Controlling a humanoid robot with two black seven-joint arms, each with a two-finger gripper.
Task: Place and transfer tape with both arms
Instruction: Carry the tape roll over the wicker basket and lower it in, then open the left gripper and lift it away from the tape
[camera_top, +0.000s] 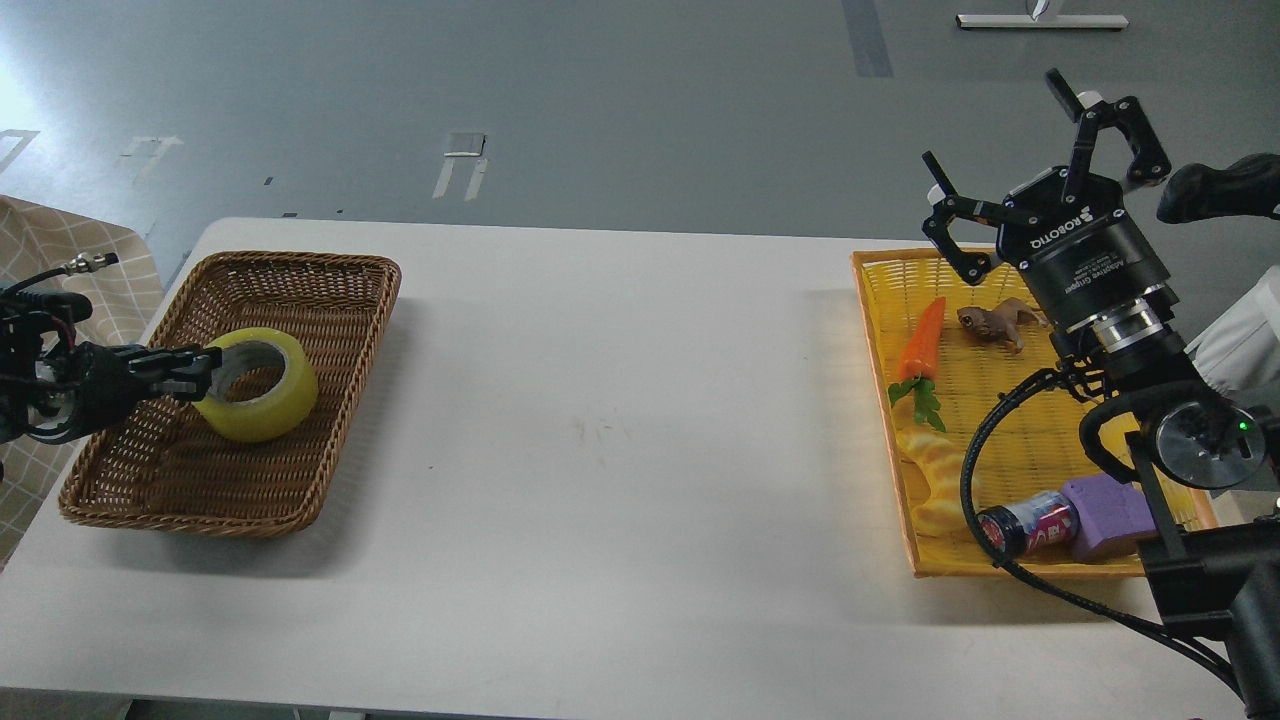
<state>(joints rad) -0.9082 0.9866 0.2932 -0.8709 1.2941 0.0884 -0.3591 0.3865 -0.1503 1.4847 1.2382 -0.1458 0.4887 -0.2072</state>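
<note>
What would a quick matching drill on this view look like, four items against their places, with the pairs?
Items:
1. tape
2. carrot
3. purple block
4. right gripper

Places:
A. raised above the yellow tray's far end, fingers spread
B. front of the yellow tray, beside a can
C. in the brown wicker basket, at the left gripper
D. left part of the yellow tray, above the toy bread

Pairs: 1-C, 2-D, 3-B, 4-A

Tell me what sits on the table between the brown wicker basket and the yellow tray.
Nothing: in the head view, the white table is bare between the brown wicker basket holding the tape and the yellow tray.
</note>
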